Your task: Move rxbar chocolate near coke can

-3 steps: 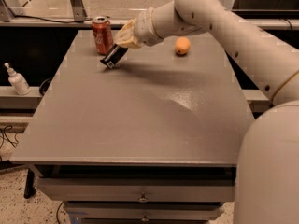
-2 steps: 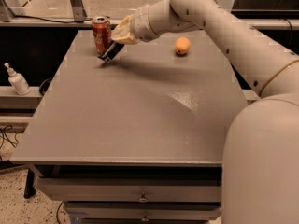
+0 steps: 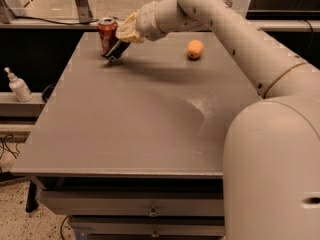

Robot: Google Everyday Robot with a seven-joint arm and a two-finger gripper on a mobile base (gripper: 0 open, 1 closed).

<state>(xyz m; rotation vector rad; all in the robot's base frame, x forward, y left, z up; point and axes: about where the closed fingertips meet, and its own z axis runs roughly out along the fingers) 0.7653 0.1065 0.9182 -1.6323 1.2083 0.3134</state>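
The coke can [image 3: 106,32] stands upright at the far left of the grey table [image 3: 140,119]. My gripper [image 3: 124,35] reaches in from the right and is just right of the can. It is shut on the rxbar chocolate [image 3: 115,50], a black bar that hangs tilted down to the left. The bar's lower end is at the table surface right beside the can's base. The bar's upper end is hidden in the gripper.
An orange fruit [image 3: 195,49] lies on the table to the right of the gripper. A white spray bottle [image 3: 18,85] stands on a ledge left of the table. My arm spans the right side of the view.
The gripper and the bar have moved a little left, closer to the can. The bar's lower end now sits at the can's base.
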